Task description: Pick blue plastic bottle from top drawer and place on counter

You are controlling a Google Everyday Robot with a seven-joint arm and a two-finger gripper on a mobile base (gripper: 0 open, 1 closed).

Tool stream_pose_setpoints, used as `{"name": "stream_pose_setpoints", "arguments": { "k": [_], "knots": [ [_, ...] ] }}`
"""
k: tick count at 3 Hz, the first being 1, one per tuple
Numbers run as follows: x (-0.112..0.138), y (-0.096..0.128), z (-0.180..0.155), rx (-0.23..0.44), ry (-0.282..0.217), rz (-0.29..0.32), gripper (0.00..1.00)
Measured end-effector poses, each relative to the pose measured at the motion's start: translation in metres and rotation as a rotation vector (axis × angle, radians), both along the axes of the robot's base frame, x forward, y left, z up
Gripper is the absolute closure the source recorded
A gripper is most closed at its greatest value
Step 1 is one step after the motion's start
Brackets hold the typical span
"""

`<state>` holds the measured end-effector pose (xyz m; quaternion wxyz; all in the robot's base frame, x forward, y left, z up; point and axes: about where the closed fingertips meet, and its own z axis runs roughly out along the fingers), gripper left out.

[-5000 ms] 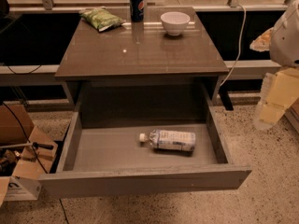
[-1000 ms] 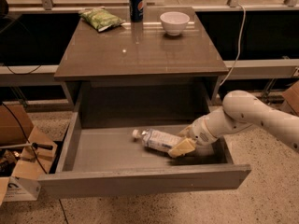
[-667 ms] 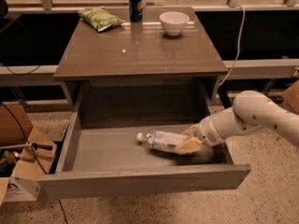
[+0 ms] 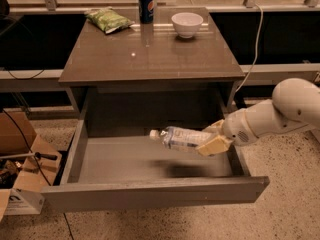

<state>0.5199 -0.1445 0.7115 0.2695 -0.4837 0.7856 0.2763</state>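
The blue plastic bottle (image 4: 181, 137), clear with a white cap pointing left, hangs level in the air above the floor of the open top drawer (image 4: 150, 190). Its shadow lies on the drawer floor below it. My gripper (image 4: 212, 138) reaches in from the right on a white arm and is shut on the bottle's right end. The counter (image 4: 150, 51) is the glossy brown tabletop above the drawer.
On the counter's far edge stand a green snack bag (image 4: 108, 20), a dark blue Pepsi can (image 4: 145, 7) and a white bowl (image 4: 187, 24). Cardboard boxes (image 4: 17, 154) sit on the floor at left. A white cable (image 4: 255, 44) hangs at right.
The gripper came in from the right, closed on the bottle lying in the drawer, and has lifted it off the drawer floor.
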Motion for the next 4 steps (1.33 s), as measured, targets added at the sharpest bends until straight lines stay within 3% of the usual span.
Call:
{"name": "stream_pose_setpoints", "arguments": {
  "k": [1,2,3,4],
  "knots": [
    [0.002,-0.02,0.091,-0.084,-0.089,0.062,1.0],
    [0.014,-0.041,0.162,-0.145,-0.154,0.066,1.0],
    [0.019,-0.044,0.18,-0.142,-0.187,0.062,1.0],
    [0.017,-0.023,0.154,-0.044,-0.142,0.025,1.0]
  ]
}}
